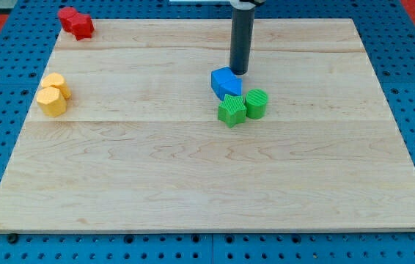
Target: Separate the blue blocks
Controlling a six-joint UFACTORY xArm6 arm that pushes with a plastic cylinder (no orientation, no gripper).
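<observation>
My tip touches the top-right edge of the blue block on the worktop; a plain rod, no pincer to open, holding nothing.

A pale, light-grained wooden board with faint horizontal seams lies on a bright blue pegboard surface dotted with regular dark holes. My tip ends a dark grey, almost black rod. The angular block is vivid blue. One star-like block and one cylinder block are green, both with fine ribbed lines. Two yellow blocks are orange-tinted; two blocks are red
</observation>
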